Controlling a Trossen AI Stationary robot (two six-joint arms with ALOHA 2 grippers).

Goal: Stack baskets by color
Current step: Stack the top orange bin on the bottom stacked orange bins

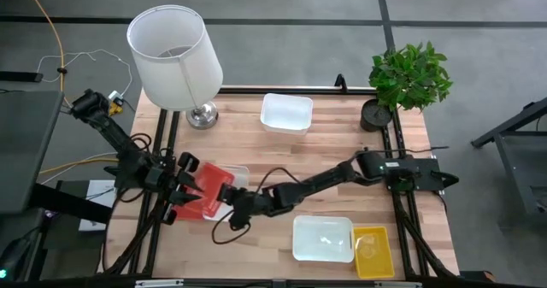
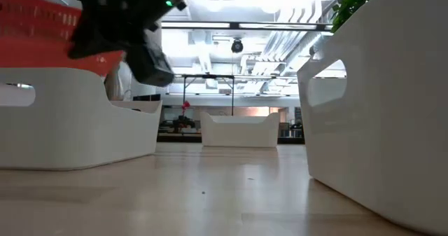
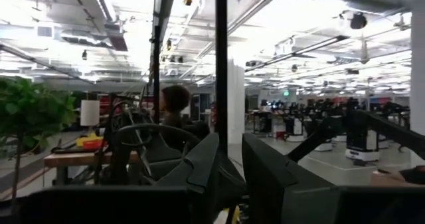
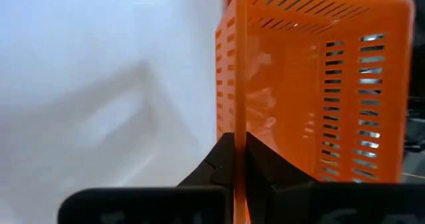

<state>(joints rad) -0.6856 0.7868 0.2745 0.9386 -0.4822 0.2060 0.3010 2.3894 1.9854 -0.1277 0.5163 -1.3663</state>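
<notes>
Red basket point(image 1: 208, 190): thin plastic, slotted mesh walls, rounded corners, sitting tilted over a smooth white basket point(image 1: 235, 185) at the table's left-front. Right gripper point(image 1: 242, 204) has its jaws pinched tight on the red basket's rim; the right wrist view shows the thin wall edge-on between the two dark fingers point(image 4: 259, 167), mesh wall beyond the jaws, white plastic to one side. Left gripper point(image 1: 175, 190) is at the opposite side of the red basket, jaws narrow; cannot tell if it grips anything, since its own wrist camera looks out into the room and shows no basket.

High view: second white basket point(image 1: 286, 113) at the table's back, third white basket point(image 1: 323, 238) at the front with a yellow basket point(image 1: 373, 250) touching its side, white lampshade point(image 1: 175, 57), potted plant point(image 1: 410, 76).

Low view: the white baskets' smooth walls with cut-out handles, red mesh above one.

Table point(image 1: 314, 165): light wood planks. Room: open lab, ceiling strip lights, a seated person point(image 3: 176, 114) in the background.
</notes>
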